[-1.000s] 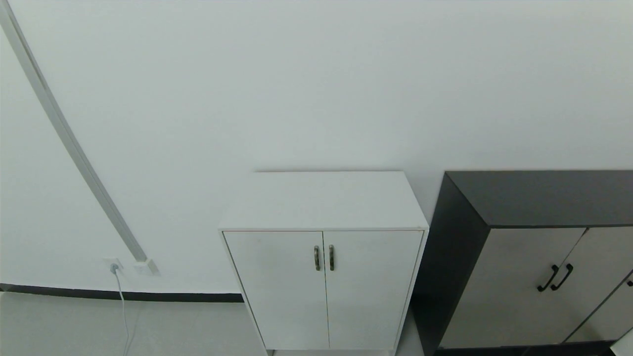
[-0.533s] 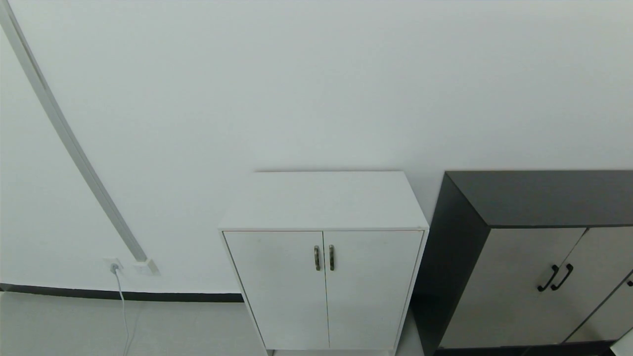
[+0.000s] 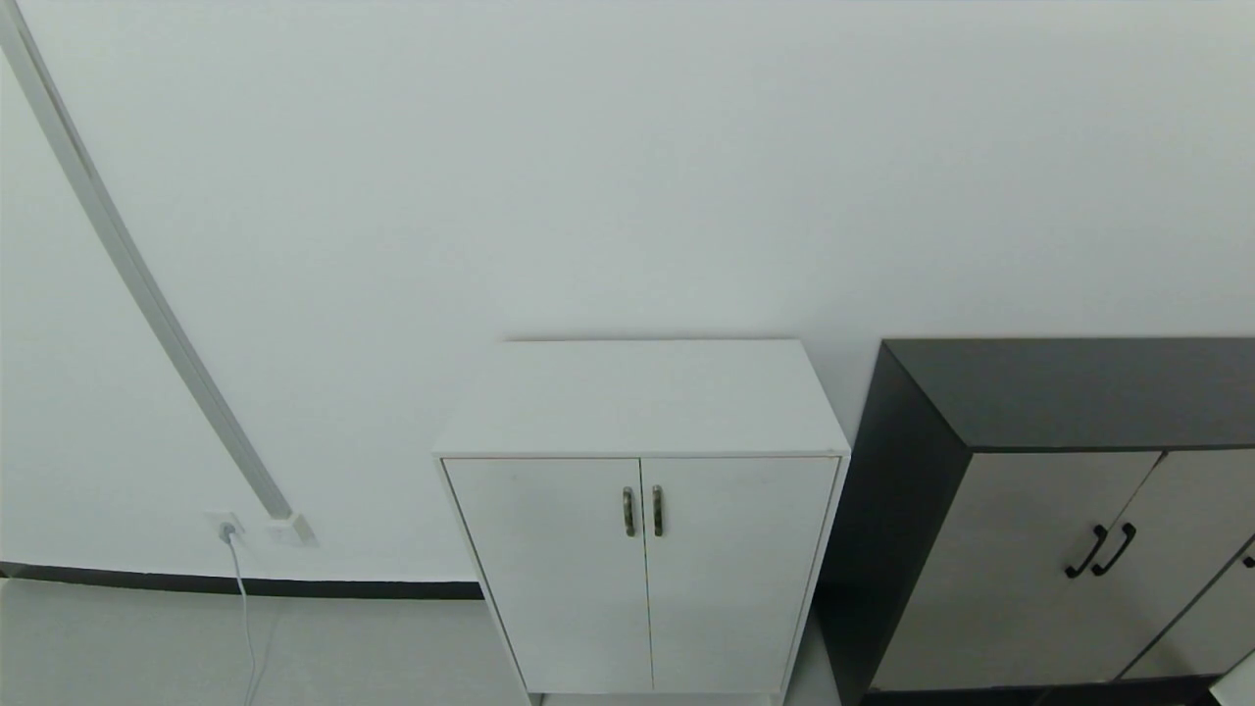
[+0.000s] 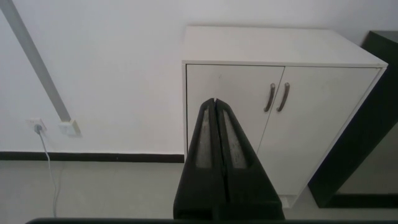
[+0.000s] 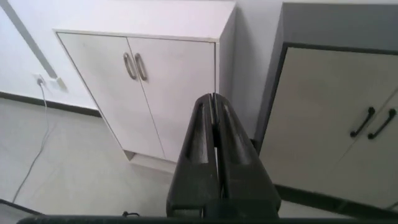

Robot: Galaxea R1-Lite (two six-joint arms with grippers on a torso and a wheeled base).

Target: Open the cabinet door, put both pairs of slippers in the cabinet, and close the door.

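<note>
Cabinet (image 3: 686,579) closed; left gripper (image 4: 215,103), right gripper shut.

Black left gripper (image 4: 215,102), narrow tapered wedge, grey recessed pads (image 4: 204,147), black right gripper (image 5: 213,97) alike

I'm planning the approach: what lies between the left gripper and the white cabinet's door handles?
Nothing. In the left wrist view the left gripper, fingers shut, faces the handles of the white cabinet across a bare stretch above the floor.
</note>
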